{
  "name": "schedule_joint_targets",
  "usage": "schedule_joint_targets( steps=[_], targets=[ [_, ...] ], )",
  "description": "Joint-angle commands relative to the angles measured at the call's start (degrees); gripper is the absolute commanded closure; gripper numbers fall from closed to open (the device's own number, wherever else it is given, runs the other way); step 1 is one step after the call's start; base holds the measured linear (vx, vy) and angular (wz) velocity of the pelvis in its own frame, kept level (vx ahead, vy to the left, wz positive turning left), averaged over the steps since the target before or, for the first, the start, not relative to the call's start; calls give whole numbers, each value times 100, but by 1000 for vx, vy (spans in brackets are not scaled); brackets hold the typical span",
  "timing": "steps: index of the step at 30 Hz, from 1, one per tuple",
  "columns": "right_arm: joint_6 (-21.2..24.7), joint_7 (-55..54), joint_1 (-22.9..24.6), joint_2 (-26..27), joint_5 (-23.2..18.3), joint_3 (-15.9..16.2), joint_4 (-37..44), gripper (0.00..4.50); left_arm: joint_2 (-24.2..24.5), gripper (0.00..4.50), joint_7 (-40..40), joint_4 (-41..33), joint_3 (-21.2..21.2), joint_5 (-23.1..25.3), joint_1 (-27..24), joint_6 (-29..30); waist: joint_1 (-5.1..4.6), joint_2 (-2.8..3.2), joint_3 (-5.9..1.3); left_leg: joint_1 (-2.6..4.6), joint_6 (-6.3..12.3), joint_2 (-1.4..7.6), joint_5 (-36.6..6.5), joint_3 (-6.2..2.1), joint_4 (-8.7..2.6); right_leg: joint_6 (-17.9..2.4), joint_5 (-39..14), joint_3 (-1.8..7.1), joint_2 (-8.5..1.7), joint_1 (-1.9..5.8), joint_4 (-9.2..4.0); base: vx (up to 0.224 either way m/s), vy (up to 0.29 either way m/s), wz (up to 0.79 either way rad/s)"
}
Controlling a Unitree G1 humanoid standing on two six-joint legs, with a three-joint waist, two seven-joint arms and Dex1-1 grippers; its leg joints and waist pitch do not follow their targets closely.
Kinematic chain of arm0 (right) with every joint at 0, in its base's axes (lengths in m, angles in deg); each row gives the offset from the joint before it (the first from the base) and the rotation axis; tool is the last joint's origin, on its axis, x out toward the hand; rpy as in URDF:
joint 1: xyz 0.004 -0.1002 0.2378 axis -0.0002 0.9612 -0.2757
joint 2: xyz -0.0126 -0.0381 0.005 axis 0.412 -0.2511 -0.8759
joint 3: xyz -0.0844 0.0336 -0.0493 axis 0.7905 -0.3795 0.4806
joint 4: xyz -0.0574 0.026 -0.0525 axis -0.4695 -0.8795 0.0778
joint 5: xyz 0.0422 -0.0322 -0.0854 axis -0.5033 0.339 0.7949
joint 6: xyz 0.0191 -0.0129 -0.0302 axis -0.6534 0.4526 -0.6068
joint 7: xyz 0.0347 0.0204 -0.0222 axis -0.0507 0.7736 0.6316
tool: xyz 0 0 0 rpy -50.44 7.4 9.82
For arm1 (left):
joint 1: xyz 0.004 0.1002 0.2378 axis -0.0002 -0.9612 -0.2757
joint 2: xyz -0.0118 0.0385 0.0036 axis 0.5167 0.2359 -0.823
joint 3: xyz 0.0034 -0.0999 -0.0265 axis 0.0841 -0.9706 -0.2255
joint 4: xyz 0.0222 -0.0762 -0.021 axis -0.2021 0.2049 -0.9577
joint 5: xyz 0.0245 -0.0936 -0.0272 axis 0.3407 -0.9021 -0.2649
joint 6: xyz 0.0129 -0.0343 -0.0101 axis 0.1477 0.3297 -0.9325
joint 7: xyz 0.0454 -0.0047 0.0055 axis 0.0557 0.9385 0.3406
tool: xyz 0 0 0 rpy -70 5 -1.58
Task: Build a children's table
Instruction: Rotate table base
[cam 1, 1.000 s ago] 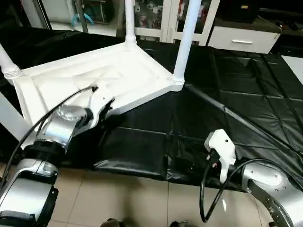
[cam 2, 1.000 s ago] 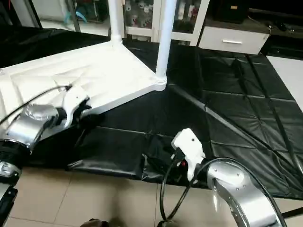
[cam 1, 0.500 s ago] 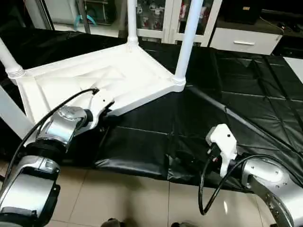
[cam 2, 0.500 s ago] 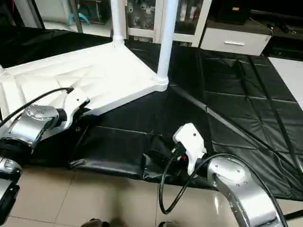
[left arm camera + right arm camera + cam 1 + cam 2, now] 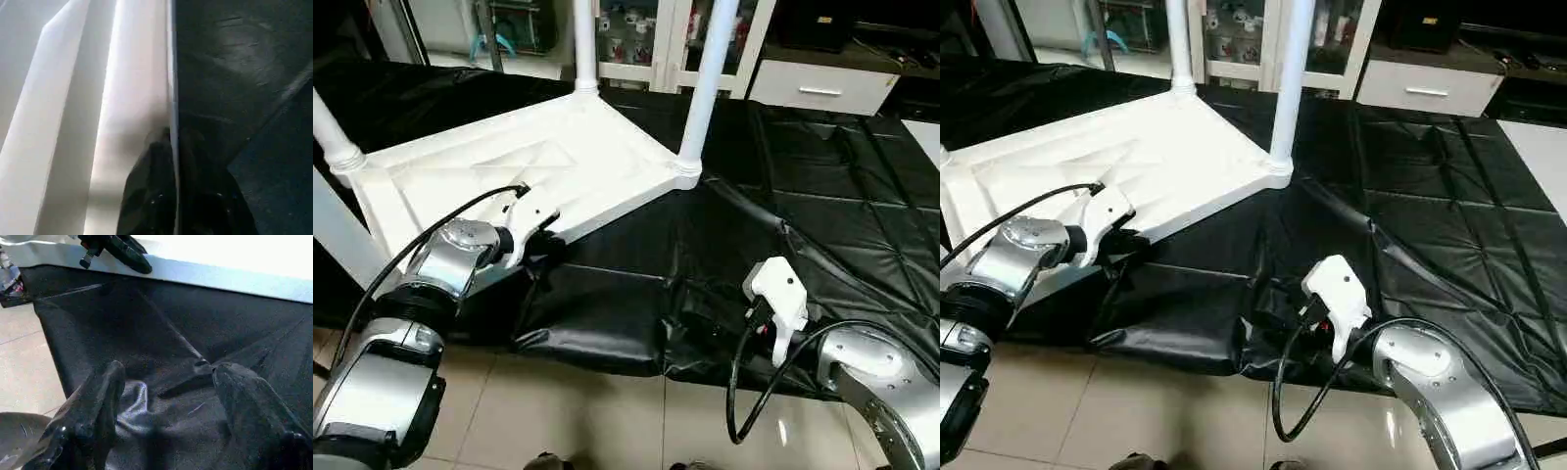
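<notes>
The table [image 5: 538, 166] is lying upside down on the black mat [image 5: 822, 196], taking up the upper left of the head view, ribbed underside facing up. 3 legs are showing in their corner sockets: leg 1 [image 5: 708, 78] at the near right corner, top centre of the frame, leg 2 [image 5: 583, 44] just left of it at the far corner, and leg 3 [image 5: 331, 132] at the left edge. A pale bar is running along the lower left edge and could be the 4th leg, but I cannot tell. So most of the build is looking done; I would judge that checking the last corner and flipping the table upright are what is left.

The left gripper [image 5: 1131, 238] is sitting at the table's near rim, left of centre, and in the left wrist view its fingers [image 5: 151, 196] are pinching that thin rim edge between them.

The right gripper [image 5: 166, 401] is hanging over the crumpled mat edge at lower right, well apart from the table, jaws spread wide and holding nothing.
</notes>
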Motion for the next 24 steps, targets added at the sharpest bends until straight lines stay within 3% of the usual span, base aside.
schedule_joint_targets(
  steps=[1,5,7,9,11,12,14,16,17,21,24],
  targets=[
    [19,-59,62,-50,-14,-130,184,131,-135,442,-74,224,187,144,44,-321,13,11,-437,129,140,198,-1149,-108,-427,-1378,-874,213,-268,280,-348,0,0,0],
    [16,-69,68,-57,-15,-154,194,131,-224,447,-135,346,241,205,107,-660,30,15,-456,137,129,209,-1074,-108,-421,-1397,-697,215,-267,284,-317,0,0,0],
    [16,-90,115,-77,-16,-189,246,131,-374,447,-98,586,443,455,229,-1379,56,45,-460,144,194,201,-1003,-102,-405,-1388,-531,216,-249,273,-334,0,0,0],
    [23,-107,149,-86,-17,-213,279,131,-458,447,-17,680,549,575,301,-1642,116,64,-476,159,218,209,-974,-100,-396,-1403,-402,221,-267,282,-304,0,0,0],
    [29,-125,195,-98,-19,-246,318,131,-597,447,13,757,634,640,395,-1991,160,62,-465,181,189,217,-1108,-89,-406,-1400,-573,220,-269,261,-337,0,0,0],
    [33,-139,213,-101,-17,-258,333,131,-691,447,16,817,650,655,457,-2137,176,101,-461,189,163,216,-1171,-90,-407,-1398,-643,222,-266,251,-347,0,0,0],
    [34,-151,231,-104,-12,-266,347,131,-768,447,44,853,686,695,512,-2310,214,77,-454,232,93,229,-1360,-82,-419,-1375,-818,226,-262,225,-377,0,0,0],
    [37,-193,271,-103,-10,-287,384,131,-1023,447,113,968,748,762,667,-2761,245,146,-441,260,-15,242,-1573,-86,-439,-1346,-996,235,-270,204,-405,0,0,0],
    [37,-194,272,-103,-10,-287,385,131,-1031,447,116,973,750,765,671,-2777,246,131,-436,272,-30,245,-1628,-82,-448,-1329,-1025,234,-264,195,-424,0,0,0],
    [48,-256,346,-88,6,-313,460,131,-1534,447,248,1169,786,803,897,-3587,276,125,-459,219,16,239,-1509,-95,-447,-1266,-902,235,-295,250,-407,0,0,0],
    [52,-285,362,-80,13,-316,477,131,-1763,447,396,1233,802,833,981,-3872,279,104,-477,145,206,221,-1195,-104,-425,-1246,-656,219,-316,295,-370,0,0,0]
  ],
)
